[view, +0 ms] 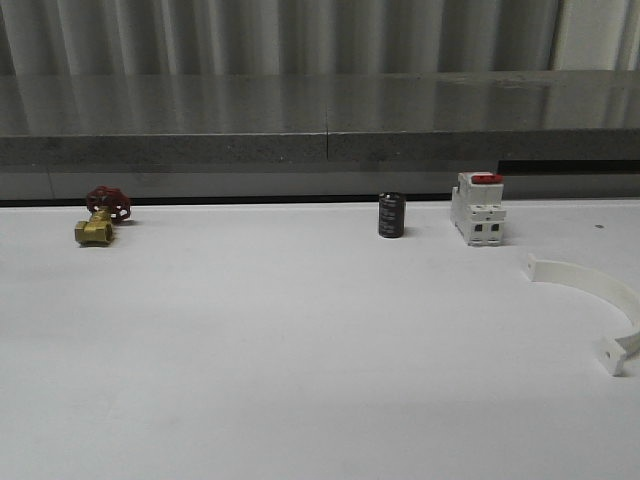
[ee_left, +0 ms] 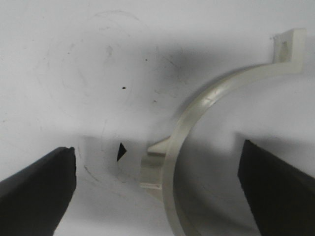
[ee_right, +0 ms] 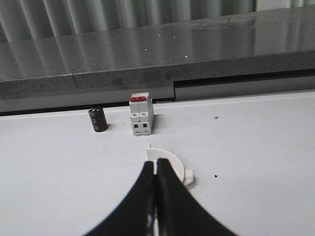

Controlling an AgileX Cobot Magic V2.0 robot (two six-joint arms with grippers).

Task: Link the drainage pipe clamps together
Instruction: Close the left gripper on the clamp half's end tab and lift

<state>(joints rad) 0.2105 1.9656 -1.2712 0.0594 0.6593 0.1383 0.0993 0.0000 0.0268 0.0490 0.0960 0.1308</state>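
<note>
One white drainage pipe clamp [view: 600, 300] lies flat at the right of the table, its end tab toward the front. The right wrist view shows it as an arc [ee_right: 173, 160] partly hidden behind my right gripper [ee_right: 156, 163]. That gripper's black fingers are pressed together, with nothing visibly held. In the left wrist view the same clamp lies on the white table. My left gripper [ee_left: 157, 189] hovers over it, wide open. Its dark fingers [ee_left: 39, 189] stand well clear on either side of the band and its side tab [ee_left: 153, 169].
Along the table's back edge stand a brass valve with a red handle [view: 100, 218], a black cylinder [view: 391, 215] and a white block with a red top [view: 477, 208]. A grey ledge [view: 320, 130] runs behind them.
</note>
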